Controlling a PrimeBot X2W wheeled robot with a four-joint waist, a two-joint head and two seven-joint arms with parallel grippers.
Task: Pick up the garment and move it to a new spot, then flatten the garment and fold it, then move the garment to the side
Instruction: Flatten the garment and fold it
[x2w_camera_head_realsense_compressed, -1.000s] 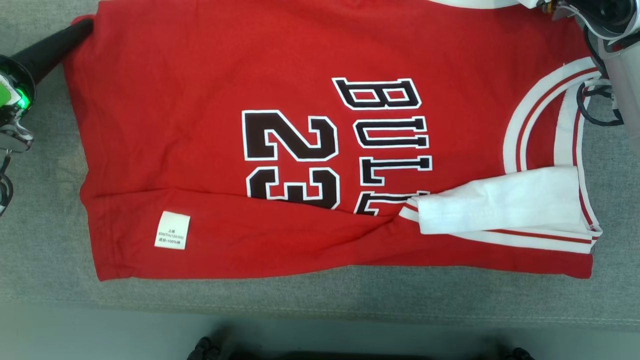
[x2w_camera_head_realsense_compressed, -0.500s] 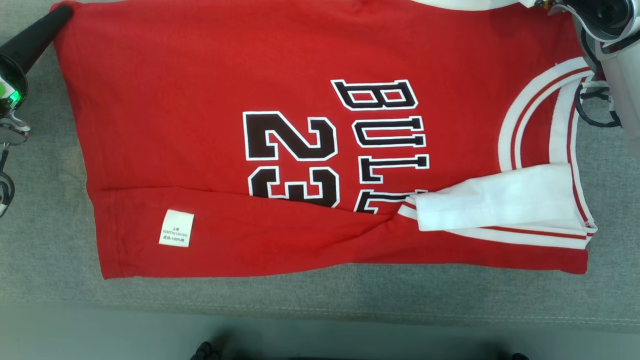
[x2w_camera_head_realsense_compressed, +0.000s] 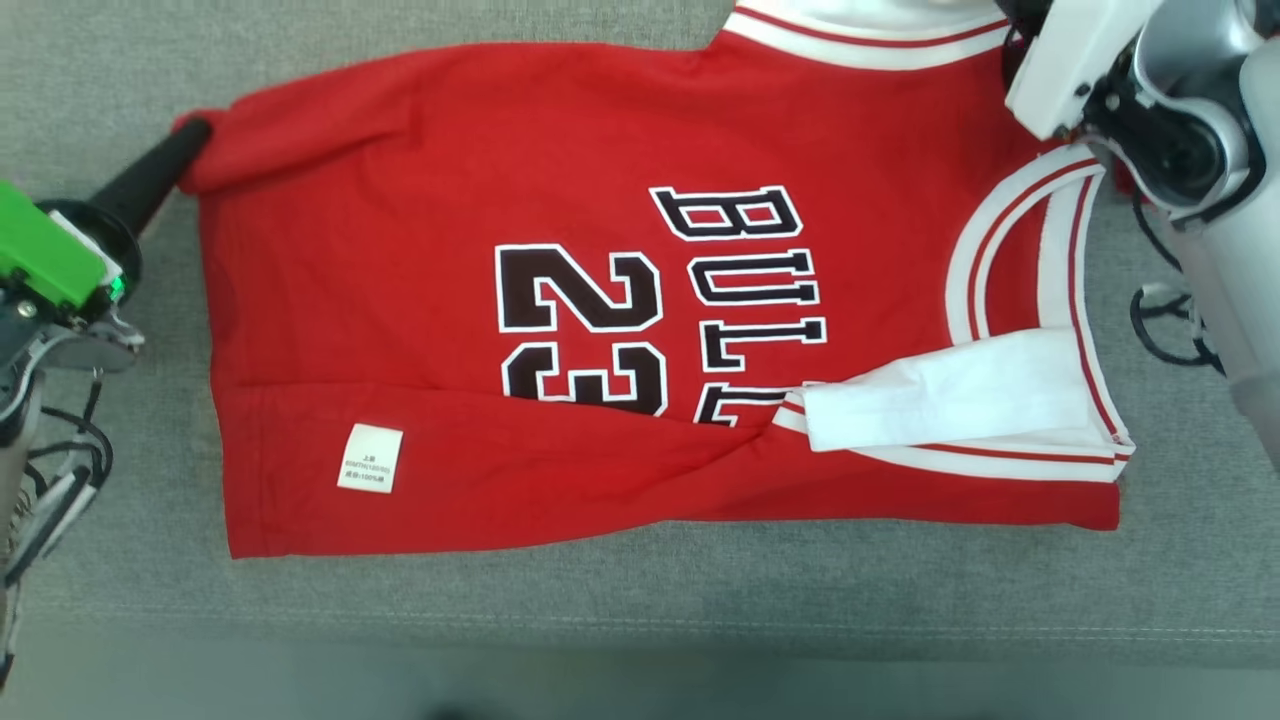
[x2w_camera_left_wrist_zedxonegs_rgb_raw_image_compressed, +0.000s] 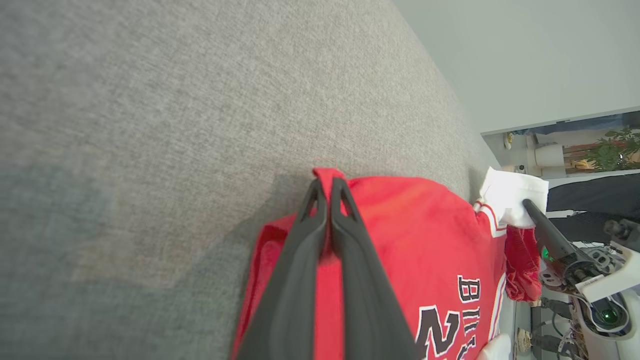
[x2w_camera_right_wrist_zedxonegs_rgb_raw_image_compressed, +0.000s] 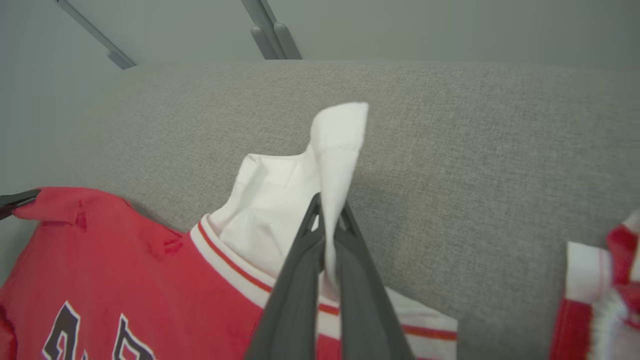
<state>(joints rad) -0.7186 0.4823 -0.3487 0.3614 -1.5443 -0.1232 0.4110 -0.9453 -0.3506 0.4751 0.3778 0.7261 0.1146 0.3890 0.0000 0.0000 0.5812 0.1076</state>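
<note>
Grey woven upholstery (x2w_camera_head_realsense_compressed: 600, 590) spreads wide under the work, and on it lies the red cotton basketball jersey with the black 23 print (x2w_camera_head_realsense_compressed: 400, 200), spread flat across the middle. Its near long edge looks folded over already, small white care label (x2w_camera_head_realsense_compressed: 369, 458) facing up. The far edge seems next: the left gripper (x2w_camera_left_wrist_zedxonegs_rgb_raw_image_compressed: 325, 187) is clamped tight on the red hem corner, and the right gripper (x2w_camera_right_wrist_zedxonegs_rgb_raw_image_compressed: 327, 210) pinches the white sleeve (x2w_camera_right_wrist_zedxonegs_rgb_raw_image_compressed: 340, 130). Folding looks part done; the move aside remains.

Head camera looks nearly straight down on the jersey (x2w_camera_head_realsense_compressed: 400, 300) and grey cushion (x2w_camera_head_realsense_compressed: 600, 590). Wrist cameras sit low and close at opposite corners, seemingly angled toward each other; all share the jersey.
</note>
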